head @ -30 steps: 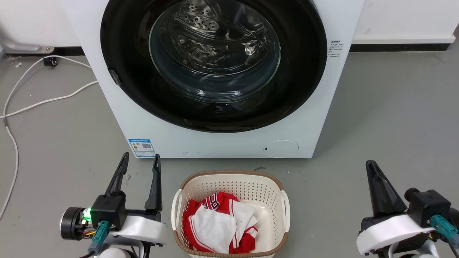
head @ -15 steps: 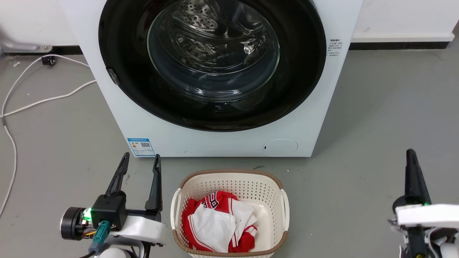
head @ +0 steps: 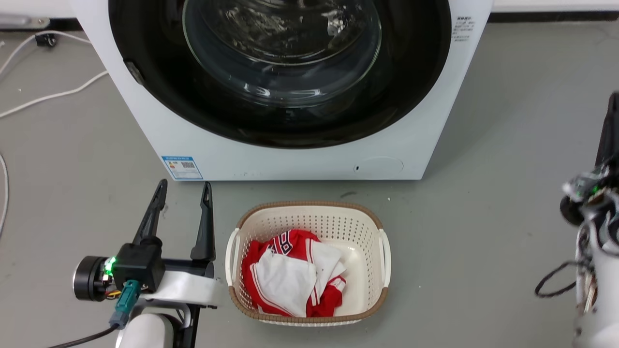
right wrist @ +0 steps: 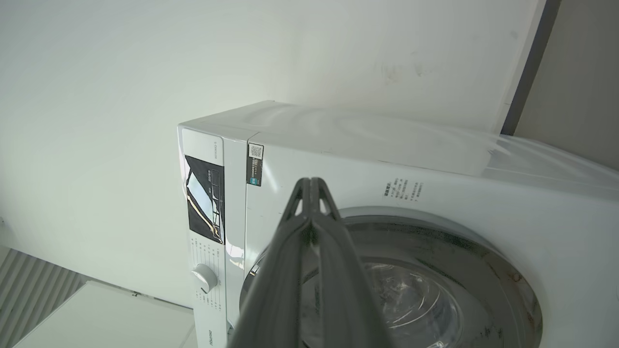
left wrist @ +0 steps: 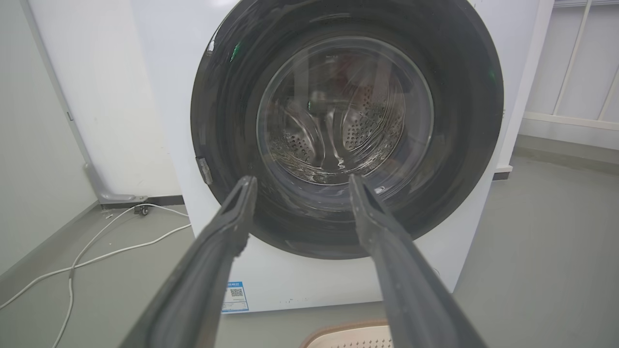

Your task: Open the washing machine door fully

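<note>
The washing machine (head: 290, 162) is a white front-loader at the top of the head view. The washing machine door (head: 411, 72), a glossy black disc with a clear glass bowl, lies flat against the machine's front, closed. My left gripper (head: 184, 186) is open and empty on the floor side, short of the machine's lower left corner. In the left wrist view my left gripper (left wrist: 301, 179) points at the door (left wrist: 464, 121). My right gripper (head: 612, 104) is raised at the far right edge, clear of the machine. In the right wrist view my right gripper (right wrist: 312, 183) is shut and empty before the door (right wrist: 483, 270).
A cream perforated basket (head: 309, 209) with red and white clothes (head: 290, 275) stands on the grey floor just in front of the machine. A small round white flap (head: 379, 165) and a blue label (head: 182, 167) mark the machine's lower front. White cables (head: 48, 96) lie left.
The head camera has tilted down, so the whole scene has slid up. My right arm has swung out to the right edge and risen. The left gripper has held still.
</note>
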`<state>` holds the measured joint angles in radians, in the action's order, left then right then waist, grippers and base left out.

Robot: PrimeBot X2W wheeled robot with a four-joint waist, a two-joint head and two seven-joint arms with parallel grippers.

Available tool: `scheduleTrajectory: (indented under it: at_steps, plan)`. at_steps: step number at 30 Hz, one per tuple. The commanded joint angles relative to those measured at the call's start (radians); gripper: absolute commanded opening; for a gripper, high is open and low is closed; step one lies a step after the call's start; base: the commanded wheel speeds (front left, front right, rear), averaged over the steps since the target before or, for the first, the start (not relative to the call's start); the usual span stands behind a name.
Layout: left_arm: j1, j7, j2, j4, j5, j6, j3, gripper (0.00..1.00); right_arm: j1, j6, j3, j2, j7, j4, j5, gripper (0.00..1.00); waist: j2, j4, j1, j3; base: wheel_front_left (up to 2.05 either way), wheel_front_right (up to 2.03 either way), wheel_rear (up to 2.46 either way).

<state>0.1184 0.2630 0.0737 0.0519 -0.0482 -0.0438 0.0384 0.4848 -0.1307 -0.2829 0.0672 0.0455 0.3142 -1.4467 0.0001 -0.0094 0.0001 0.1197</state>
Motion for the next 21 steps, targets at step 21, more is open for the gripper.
scheduleTrajectory:
  at_steps: [21]
  plan:
    - [0.169,0.002,-0.012,-0.026,0.0,-0.029,-0.002,1.0,0.84,0.0,0.184,0.206,-0.443,0.602,0.268,0.0,-0.0001,0.037,-0.0001,0.226,0.0,0.0,0.0]
